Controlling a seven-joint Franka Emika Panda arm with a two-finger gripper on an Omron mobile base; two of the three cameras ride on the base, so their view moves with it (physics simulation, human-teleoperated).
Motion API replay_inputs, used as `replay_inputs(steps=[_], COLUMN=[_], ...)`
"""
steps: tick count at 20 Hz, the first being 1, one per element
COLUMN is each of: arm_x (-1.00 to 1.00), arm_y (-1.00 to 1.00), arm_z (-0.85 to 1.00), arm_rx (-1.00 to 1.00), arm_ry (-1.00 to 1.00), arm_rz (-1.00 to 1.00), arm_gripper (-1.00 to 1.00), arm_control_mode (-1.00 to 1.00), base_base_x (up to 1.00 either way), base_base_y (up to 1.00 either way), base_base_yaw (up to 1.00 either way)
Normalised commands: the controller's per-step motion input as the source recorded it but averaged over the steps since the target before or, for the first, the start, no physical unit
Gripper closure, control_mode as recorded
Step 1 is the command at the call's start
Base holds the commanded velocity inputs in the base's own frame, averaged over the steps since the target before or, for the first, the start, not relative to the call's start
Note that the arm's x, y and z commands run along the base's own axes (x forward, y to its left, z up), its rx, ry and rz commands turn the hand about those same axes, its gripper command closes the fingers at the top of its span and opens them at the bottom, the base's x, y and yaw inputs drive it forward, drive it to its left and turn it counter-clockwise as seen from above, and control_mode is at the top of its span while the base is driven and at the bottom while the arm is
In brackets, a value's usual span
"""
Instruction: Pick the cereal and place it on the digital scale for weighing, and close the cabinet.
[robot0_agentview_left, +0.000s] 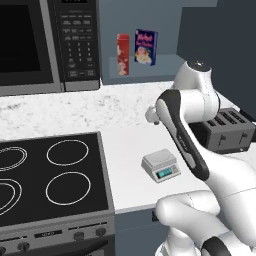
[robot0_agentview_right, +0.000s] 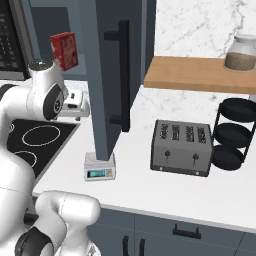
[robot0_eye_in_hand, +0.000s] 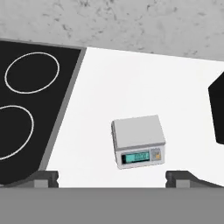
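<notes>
Surfaces as I see them from here

Speckled stone backsplash (robot0_agentview_left: 75, 107), smooth matt white counter (robot0_agentview_left: 130, 150), glossy black glass cooktop (robot0_agentview_left: 50, 175), brushed metal toaster (robot0_agentview_right: 181, 147), wooden shelf (robot0_agentview_right: 200, 75), matt plastic scale (robot0_eye_in_hand: 138, 141), printed cardboard cereal (robot0_agentview_left: 123, 54).

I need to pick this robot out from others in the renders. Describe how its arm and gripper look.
The glossy white, rounded, tube-shaped arm has dark grey to black bands at its joints, and one dark-topped cap at an upper joint. No cables are visible, but small markings are. The small gripper has two dark grey, blocky fingertips.
</notes>
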Motion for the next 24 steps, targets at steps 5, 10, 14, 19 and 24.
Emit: replay_inputs(steps=[5, 10, 14, 19, 24], arm_x=[-0.09, 0.0, 0.0, 0.0, 0.0], arm_y=[0.3, 0.39, 0.23, 0.07, 0.02], arm_z=[0.37, 0.47, 0.46, 0.43, 0.29], arm_rx=[0.01, 0.0, 0.0, 0.0, 0.0], arm_ry=[-0.19, -0.13, -0.16, -0.1, -0.14], arm_rz=[0.0, 0.0, 0.0, 0.0, 0.0], arm_gripper=[-1.0, -1.0, -1.0, -1.0, -1.0], arm_control_mode=[-1.0, -1.0, -1.0, -1.0, -1.0], base_base_x=[0.0, 0.0, 0.0, 0.0, 0.0], base_base_y=[0.0, 0.0, 0.0, 0.0, 0.0], base_base_yaw=[0.0, 0.0, 0.0, 0.0, 0.0])
